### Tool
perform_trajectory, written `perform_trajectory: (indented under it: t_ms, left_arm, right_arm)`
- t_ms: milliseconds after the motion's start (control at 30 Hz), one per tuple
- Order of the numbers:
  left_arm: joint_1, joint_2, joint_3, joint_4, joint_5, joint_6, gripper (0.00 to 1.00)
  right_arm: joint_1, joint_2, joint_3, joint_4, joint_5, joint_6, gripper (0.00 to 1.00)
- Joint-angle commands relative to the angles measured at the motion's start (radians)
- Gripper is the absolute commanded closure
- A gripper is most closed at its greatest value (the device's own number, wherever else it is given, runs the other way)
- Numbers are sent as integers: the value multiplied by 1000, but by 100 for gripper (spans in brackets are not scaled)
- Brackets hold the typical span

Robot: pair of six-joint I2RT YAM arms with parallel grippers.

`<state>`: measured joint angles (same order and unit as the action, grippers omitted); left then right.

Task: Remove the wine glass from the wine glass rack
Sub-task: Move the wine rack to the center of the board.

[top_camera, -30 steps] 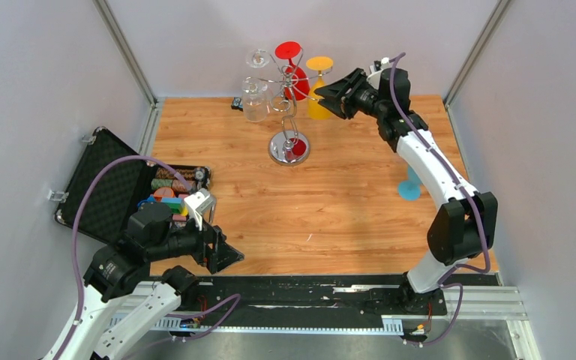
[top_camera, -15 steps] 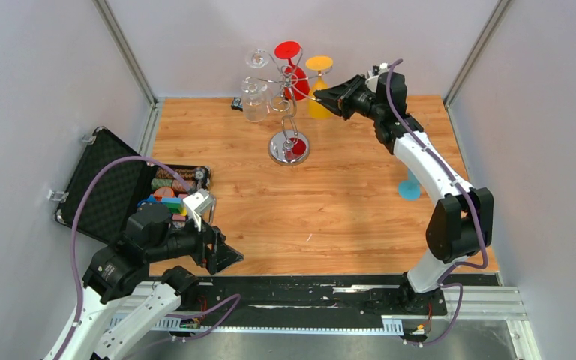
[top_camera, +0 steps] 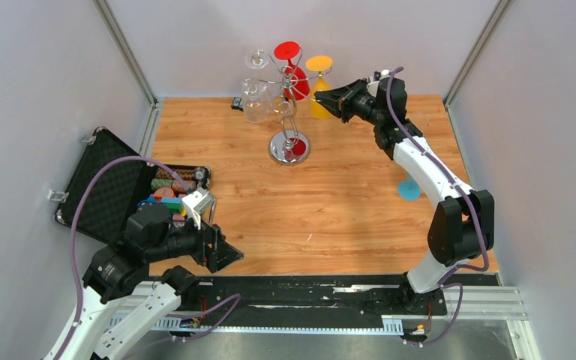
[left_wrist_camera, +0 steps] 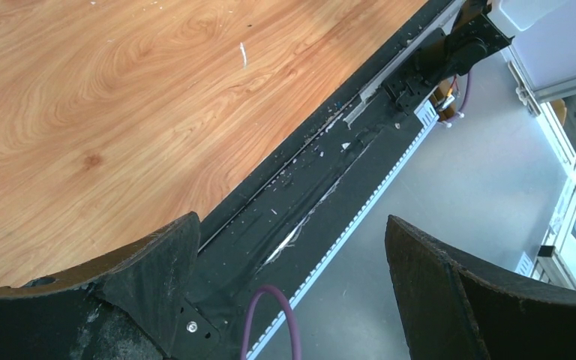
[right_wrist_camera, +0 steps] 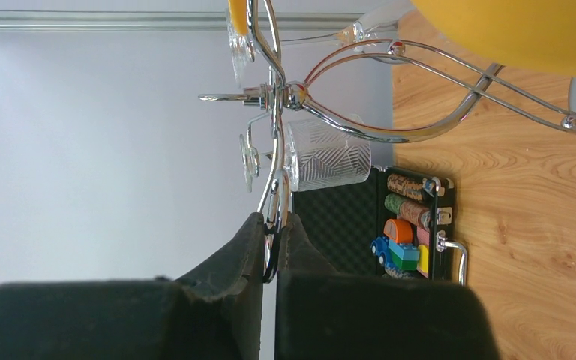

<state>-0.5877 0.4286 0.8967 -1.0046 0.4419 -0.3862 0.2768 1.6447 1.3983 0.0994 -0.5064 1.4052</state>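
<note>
While the right claw (top_camera: 319, 93) reaches out at hook height, its fingers (right_wrist_camera: 232, 270) are pressed almost together, pinching a chrome wire loop of the wine glass rack (top_camera: 288, 147) between the tips. There is no glass in that grip. The yellow wine glass (top_camera: 319, 107) hangs upside down just beside the tips, bowl below claw level and foot above it. Whether the fingers touch its stem can't be told. Past the claw along the rack hangs a red wine glass (top_camera: 294, 79), also inverted, then a clear wine glass (right_wrist_camera: 326, 157) with a cut pattern on the far side of the post. The rack's round mirrored base stands on the wooden table (top_camera: 345, 195), below and ahead of the claw. A blue wine glass stands on the table well behind the claw, beside its arm. The left claw (top_camera: 223, 253) hovers at the near table edge, well apart from the rack, jaws spread wide with nothing between them. An open black case (top_camera: 101, 187) with coloured toys sits behind that claw.
</note>
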Motion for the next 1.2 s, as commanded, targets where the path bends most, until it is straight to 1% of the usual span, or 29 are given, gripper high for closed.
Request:
perform_trajectory:
  t_ms: [0,567,933,1167]
  left_arm:
    - [1,-2,27,34,-13,-30,0]
    - [2,-12,49,26,-34,-42,0]
    - [2,-29,66,12,-45,-56,0]
    - [1,-44,67,9,-44,-67,0]
  right_arm:
    - [3,-52,-29,26,36,4,100]
    - [3,-151,-69,-3,57,21,100]
    - [3,-223,-53,-93,74,18,100]
    - [4,-304,-102,-154,84,8,100]
